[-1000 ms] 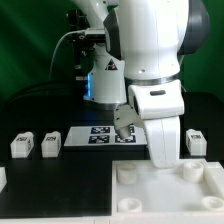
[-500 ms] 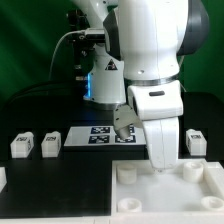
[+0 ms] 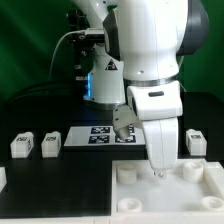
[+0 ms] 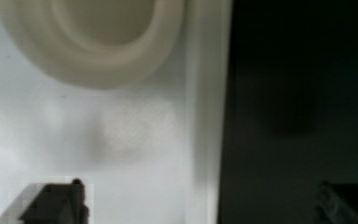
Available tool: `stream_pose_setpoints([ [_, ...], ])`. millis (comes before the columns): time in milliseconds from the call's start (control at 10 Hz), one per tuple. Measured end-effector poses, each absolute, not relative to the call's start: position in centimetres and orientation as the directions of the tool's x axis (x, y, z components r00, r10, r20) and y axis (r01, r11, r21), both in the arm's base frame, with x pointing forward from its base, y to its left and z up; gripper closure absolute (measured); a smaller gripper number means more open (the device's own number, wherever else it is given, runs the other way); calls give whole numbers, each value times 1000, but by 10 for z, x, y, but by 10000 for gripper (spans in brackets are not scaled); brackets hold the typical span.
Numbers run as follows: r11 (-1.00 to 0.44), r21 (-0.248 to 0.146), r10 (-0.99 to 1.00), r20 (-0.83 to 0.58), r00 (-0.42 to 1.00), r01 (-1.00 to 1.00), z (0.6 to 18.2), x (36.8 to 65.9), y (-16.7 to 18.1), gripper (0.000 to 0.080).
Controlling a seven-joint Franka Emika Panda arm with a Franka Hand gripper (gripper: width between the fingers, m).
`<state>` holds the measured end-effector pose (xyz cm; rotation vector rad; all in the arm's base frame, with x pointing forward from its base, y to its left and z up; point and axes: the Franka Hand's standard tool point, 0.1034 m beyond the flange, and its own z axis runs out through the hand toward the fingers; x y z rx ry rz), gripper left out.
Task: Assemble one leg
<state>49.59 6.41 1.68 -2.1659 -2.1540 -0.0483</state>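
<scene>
Three small white legs with square tags lie on the black table in the exterior view: two at its left and one at its right. The large white tray-like top lies at the front. My gripper points down at the tray's far edge, between two round corner sockets. In the wrist view the gripper is open and empty. One fingertip is over the white tray and the other is over the dark table. A round socket shows ahead.
The marker board lies behind the gripper, next to the robot base. A small white piece shows at the exterior view's left edge. The arm's bulk hides part of the table behind the tray.
The gripper has opened at the tray's far edge. The legs and the tray have not moved.
</scene>
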Motion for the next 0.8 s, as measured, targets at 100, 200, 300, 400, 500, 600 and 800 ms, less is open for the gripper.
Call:
stream_pose_setpoints([
  [100, -4, -39, 996, 83, 7, 999, 17, 496, 64, 151],
  [200, -4, -39, 996, 83, 7, 999, 17, 496, 64, 151],
  [300, -4, -39, 996, 83, 8, 999, 17, 496, 64, 151],
  [400, -4, -39, 996, 83, 8, 999, 17, 496, 64, 151],
  [500, -14, -39, 996, 83, 18, 999, 17, 496, 64, 151],
  [600, -122, -38, 989, 78, 125, 992, 21, 493, 68, 151],
  [800, -360, -39, 930, 69, 362, 932, 34, 480, 89, 151],
])
